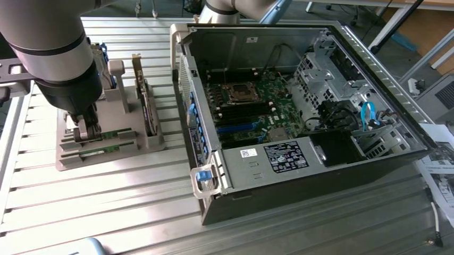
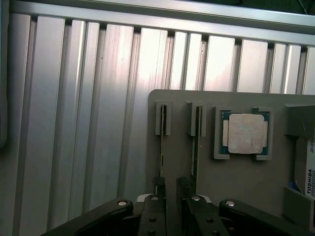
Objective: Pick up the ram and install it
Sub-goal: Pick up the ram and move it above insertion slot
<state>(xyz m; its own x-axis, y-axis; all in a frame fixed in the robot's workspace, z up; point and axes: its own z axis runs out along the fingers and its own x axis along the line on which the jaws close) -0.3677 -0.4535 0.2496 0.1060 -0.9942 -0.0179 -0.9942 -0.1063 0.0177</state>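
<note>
Wrist view: I am hovering my gripper (image 2: pixel 172 186) over the grey moulded plastic holder (image 2: pixel 226 177) on the ribbed aluminium bench (image 2: pixel 98 123), working on the pick-up step; installing is not yet begun. Jaws are standing part open, gripping nothing. The thin green ram stick (image 2: pixel 162 140) is standing on edge near the holder's edge, beside the square silver processor chip (image 2: pixel 244 133). Judgement: closing is calling for centring astride that stick first.

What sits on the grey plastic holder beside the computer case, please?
Two thin green ram sticks stand edge-on in slots, with a square silver processor chip beside them; the open hand covers the sticks' near ends.
</note>
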